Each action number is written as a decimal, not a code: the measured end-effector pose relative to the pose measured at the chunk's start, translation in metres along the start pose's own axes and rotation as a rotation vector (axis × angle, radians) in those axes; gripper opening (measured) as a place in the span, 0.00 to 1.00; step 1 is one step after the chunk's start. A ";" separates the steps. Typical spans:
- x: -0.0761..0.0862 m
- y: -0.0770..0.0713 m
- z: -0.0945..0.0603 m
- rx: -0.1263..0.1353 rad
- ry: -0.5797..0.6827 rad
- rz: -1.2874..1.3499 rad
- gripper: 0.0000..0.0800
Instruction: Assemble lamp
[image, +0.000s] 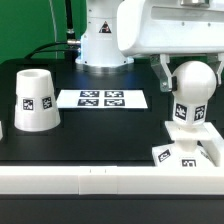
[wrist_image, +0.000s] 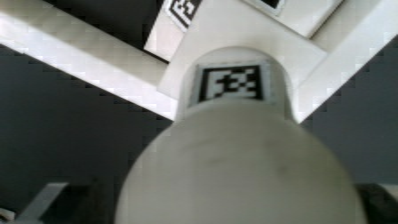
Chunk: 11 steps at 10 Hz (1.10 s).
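**mo:** Front rail (image: 90, 182) is nearest: white, runs along the whole near edge of the table (image: 100, 130). Base (image: 183, 153) sits tight against it at the exterior view's right, so there's no slack on that side.

**jk:** and the bulb?

**mo:** Bulb (image: 193, 92) stands upright on the base, tag facing the camera. Gripper (wrist_image: 210, 205) straddles its round head with the fingers (wrist_image: 43, 200) closed on it. They're stopped against it, so it's clamped.

**jk:** anything crowding it?

**mo:** Nope. Shade (image: 32, 100) is well apart at the exterior view's left, wide end down, near that table edge. Marker board (image: 101, 98) lies flat between the two, a bit further back. Lots of bare black table between board and base. Arm (image: 105, 35) stands at the far edge, behind the board.
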<state>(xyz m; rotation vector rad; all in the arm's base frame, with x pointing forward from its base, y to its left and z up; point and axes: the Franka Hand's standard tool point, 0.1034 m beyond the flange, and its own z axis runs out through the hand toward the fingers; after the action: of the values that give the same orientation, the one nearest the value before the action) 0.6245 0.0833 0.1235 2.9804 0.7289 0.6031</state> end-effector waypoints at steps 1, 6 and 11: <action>0.000 0.000 0.000 0.000 0.000 0.000 0.86; 0.005 0.000 -0.025 0.008 -0.025 0.014 0.87; 0.005 -0.001 -0.036 0.023 -0.068 0.009 0.87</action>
<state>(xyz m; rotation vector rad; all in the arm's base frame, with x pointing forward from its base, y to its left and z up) 0.6152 0.0836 0.1583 3.0102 0.7232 0.4941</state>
